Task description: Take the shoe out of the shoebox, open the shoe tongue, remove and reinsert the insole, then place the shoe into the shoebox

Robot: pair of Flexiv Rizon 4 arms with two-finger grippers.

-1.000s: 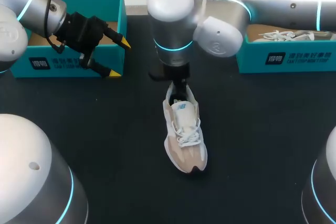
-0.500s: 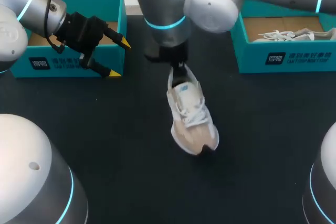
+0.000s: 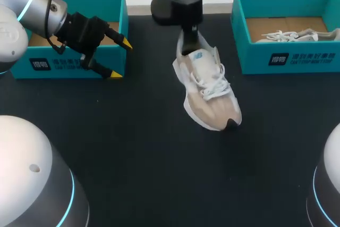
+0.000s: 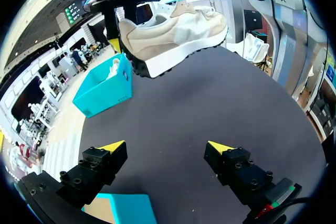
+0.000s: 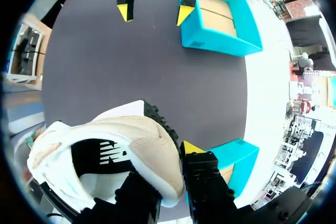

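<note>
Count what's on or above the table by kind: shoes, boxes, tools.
Shoes: 2, held shoe and boxed shoe
Shoeboxes: 2, left shoebox and right shoebox
Tools: 2, left tool and right tool
Total: 6

The tool [image 5: 164, 174] seemingly grips the shoe [image 5: 118, 137] by its heel.

Beige-and-white laced sneaker [image 3: 207, 91], raised above the table, heel farthest, toe toward near right, between open teal left shoebox [image 3: 48, 70] and right shoebox [image 3: 297, 59]
</note>
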